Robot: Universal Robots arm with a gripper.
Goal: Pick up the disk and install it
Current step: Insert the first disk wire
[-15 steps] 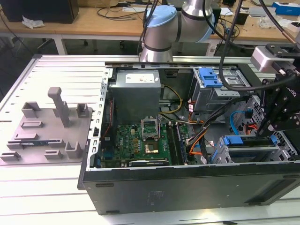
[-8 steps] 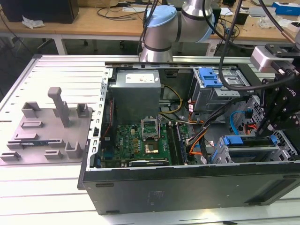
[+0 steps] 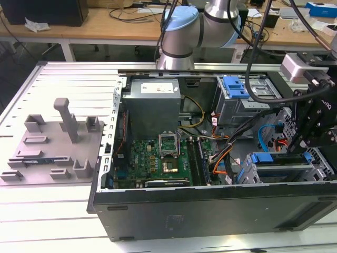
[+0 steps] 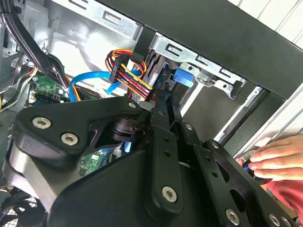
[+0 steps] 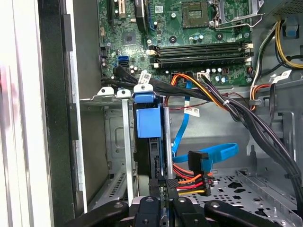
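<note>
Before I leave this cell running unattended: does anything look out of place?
Yes. A person's hand shows in the second wrist view, at the right edge and outside the computer case, close to the moving arm.

Even, bright room light falls from above, with pale glare on the white table (image 3: 47,211). The computer case (image 3: 210,211) interior sits shadowed. The close black gripper (image 4: 165,118) looks soft.

Electronics lab: opened computer case (image 3: 210,211), cluttered wooden workbenches (image 3: 105,26) behind.
</note>
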